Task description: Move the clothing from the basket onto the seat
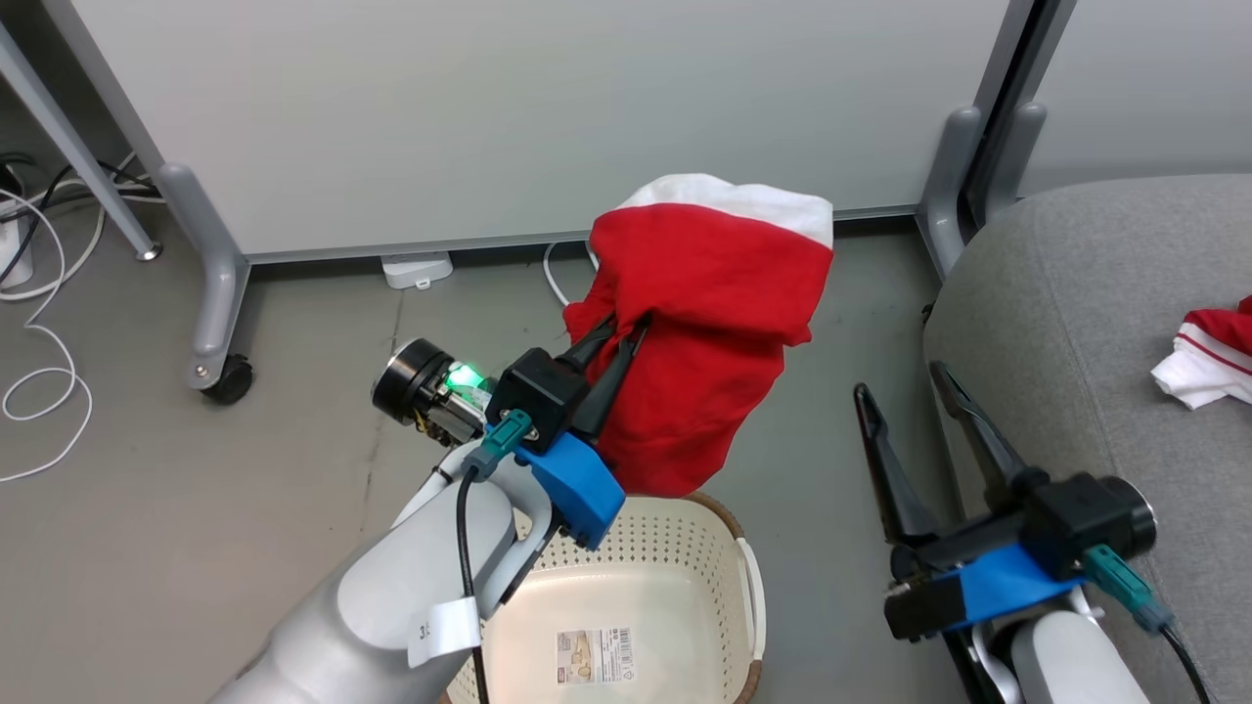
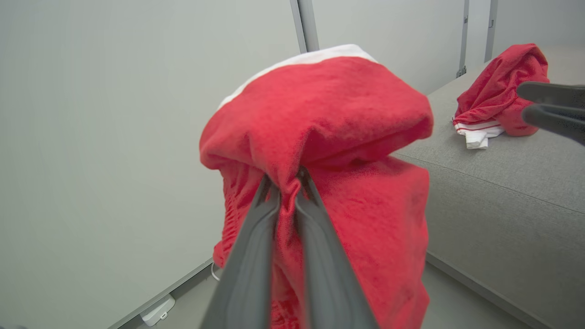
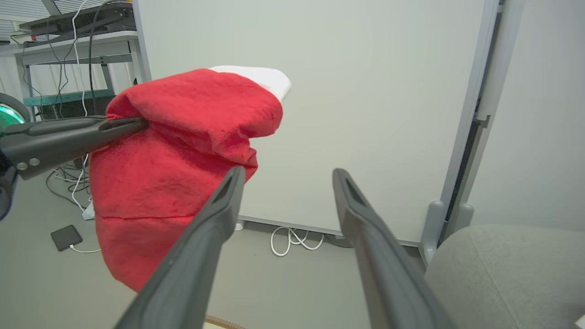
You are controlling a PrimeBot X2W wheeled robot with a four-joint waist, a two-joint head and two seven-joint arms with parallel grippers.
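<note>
Three cameras: one high on the head, one on each wrist.
The head view looks steeply down over the grey floor [image 1: 147,548]. The left wrist view sits close behind a hanging bright red fabric garment [image 2: 338,151], facing the grey woven sofa cushion [image 2: 502,192]. The right wrist view sees that garment [image 3: 183,151] from farther off, facing the pale partition wall [image 3: 365,91].

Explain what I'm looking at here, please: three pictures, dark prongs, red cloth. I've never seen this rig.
It is a two-armed wheeled robot. One picture looks down from its head; the other two come from cameras on its wrists, looking along each hand's fingers. The left hand has pinched a red garment and holds it above the cream basket, whose visible part looks empty. The right hand is open, holding nothing. A second red garment lies on the grey seat.
</note>
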